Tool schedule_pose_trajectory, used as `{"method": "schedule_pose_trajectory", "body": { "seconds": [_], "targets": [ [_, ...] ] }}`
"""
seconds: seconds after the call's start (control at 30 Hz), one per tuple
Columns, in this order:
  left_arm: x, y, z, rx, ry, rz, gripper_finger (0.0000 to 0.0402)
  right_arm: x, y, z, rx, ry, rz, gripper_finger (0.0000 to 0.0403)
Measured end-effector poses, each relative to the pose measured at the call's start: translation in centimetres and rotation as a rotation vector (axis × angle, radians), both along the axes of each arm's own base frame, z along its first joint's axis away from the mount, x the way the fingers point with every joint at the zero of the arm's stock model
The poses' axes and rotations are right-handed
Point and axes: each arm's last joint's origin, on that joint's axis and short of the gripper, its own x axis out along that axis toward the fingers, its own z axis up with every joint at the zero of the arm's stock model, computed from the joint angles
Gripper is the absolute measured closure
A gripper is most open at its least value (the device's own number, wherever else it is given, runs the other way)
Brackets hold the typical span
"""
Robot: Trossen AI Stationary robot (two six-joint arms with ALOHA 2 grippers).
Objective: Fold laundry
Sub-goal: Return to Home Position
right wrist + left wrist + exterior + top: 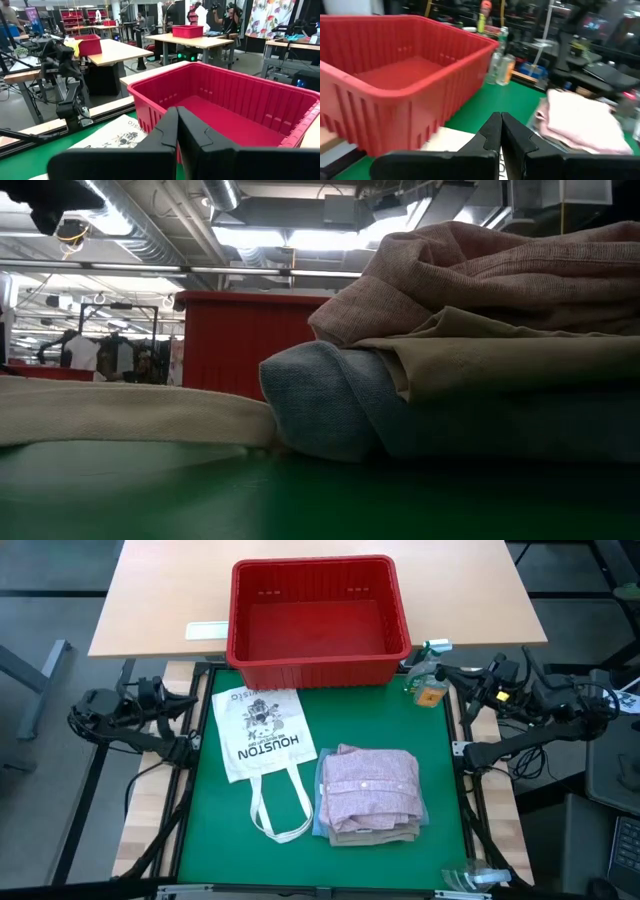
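Note:
The laundry lies as a folded stack on the green mat, right of centre. A pale pink buttoned shirt is on top, a tan piece is under it, and light blue denim rests on the mat at the bottom. My left gripper is shut and empty. It hovers at the mat's left edge, pointing across the table. My right gripper is also shut and empty. It hovers at the mat's far right corner, facing the red basket.
An empty red plastic basket stands at the mat's far edge. A white tote bag printed HOUSTON lies flat left of the stack, handles toward the near edge. Small bottles stand at the far right corner, beside my right gripper.

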Motion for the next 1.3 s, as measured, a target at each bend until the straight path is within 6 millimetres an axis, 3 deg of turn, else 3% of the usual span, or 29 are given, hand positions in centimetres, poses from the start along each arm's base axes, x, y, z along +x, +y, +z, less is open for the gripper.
{"method": "schedule_pose_trajectory", "body": {
  "seconds": [0.13,0.37,0.6,0.87,1.1,1.3],
  "targets": [
    [1.3,-0.1,1.2,0.01,-0.048,0.074,0.04,0.4,0.1,-0.1,-0.003,0.01,-0.002,0.0398],
    [5.4,-0.8,6.0,0.201,-0.196,0.254,0.04,0.4,0.1,-0.1,-0.004,0.01,-0.011,0.0398],
    [8.8,-1.4,10.1,0.339,-0.228,0.32,0.04,0.4,0.1,-0.1,0.035,-0.014,-0.014,0.0398],
    [14.1,-0.9,11.9,0.437,-0.153,0.335,0.04,0.9,0.2,-0.2,0.036,0.007,-0.014,0.0398],
    [20.3,2.4,11.4,0.389,-0.096,0.262,0.04,1.8,0.5,-0.5,0.032,0.037,0.003,0.0398],
    [25.0,8.7,10.0,0.293,-0.024,0.215,0.04,3.0,0.8,-0.9,0.034,0.077,0.017,0.0398]
  ]
}}
